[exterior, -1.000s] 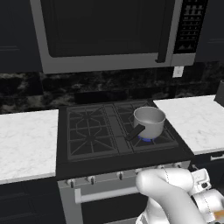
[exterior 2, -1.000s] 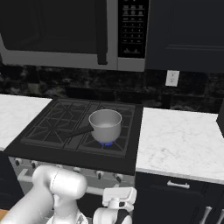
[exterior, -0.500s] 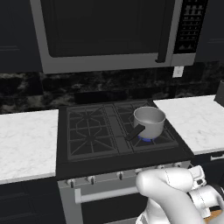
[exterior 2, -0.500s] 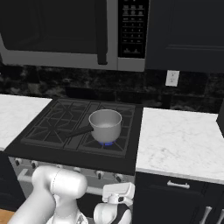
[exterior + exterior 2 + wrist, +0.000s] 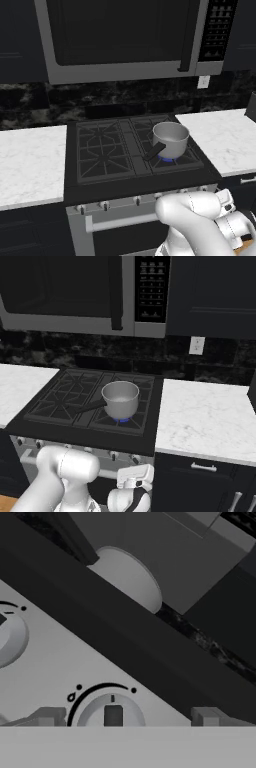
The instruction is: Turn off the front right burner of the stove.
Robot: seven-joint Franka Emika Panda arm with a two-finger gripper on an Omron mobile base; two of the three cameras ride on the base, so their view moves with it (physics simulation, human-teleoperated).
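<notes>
Tool point(image 5: 121, 717) astride a knob point(image 5: 113, 714); blue flame point(image 5: 167, 159) under pot point(image 5: 170, 139).

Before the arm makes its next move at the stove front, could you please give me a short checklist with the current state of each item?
1. Blue flame under the grey steel saucepan on the front right burner: lit, so not ok yet.
2. Round silver knob with a dark centre grip sits between the pincer fingertips: ok.
3. Pincer closed on the knob: not ok, both tips stand apart from it.
4. This knob governs the front right burner: cannot tell.
5. Saucepan's dark handle stays over the black grates, away from the knob row: ok.
</notes>
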